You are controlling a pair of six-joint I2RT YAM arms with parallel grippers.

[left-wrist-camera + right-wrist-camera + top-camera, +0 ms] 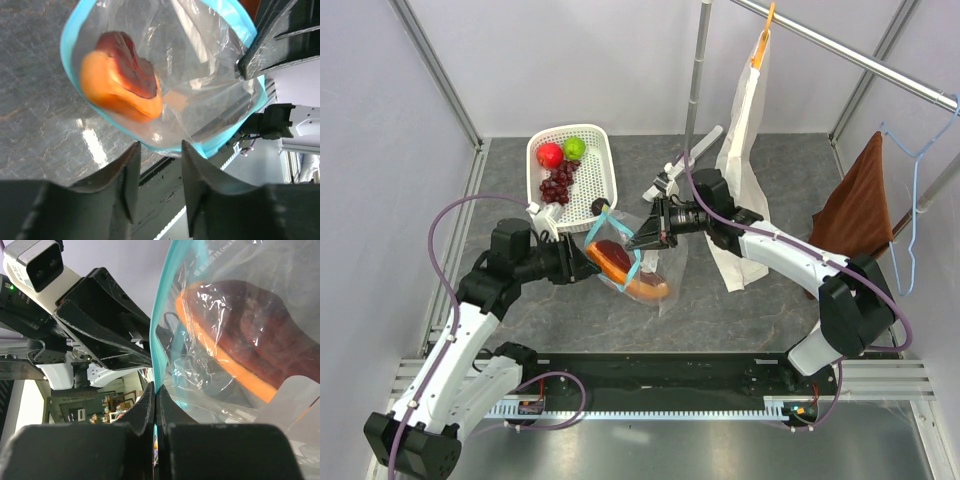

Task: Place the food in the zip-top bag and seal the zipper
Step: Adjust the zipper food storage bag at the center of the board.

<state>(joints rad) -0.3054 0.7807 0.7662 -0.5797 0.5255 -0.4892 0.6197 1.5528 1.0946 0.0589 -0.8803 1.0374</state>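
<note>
The clear zip-top bag (667, 262) hangs open between my two grippers above the table. The orange-and-maroon papaya slice (626, 266) lies inside it, also in the left wrist view (117, 80) and the right wrist view (240, 340). My right gripper (642, 240) (156, 392) is shut on the teal zipper strip (160, 330) at the bag's mouth. My left gripper (584, 258) (160, 150) is open, with the zipper rim (70, 60) just at its fingertips. The red apple (550, 155), green round fruit (575, 148) and grape bunch (557, 185) sit in the white basket (600, 175).
A long white cloth hangs from a rail at the back right, just behind my right arm. A brown cloth (860, 210) hangs on a blue hanger at the right. A metal pole (698, 70) stands beside the white cloth.
</note>
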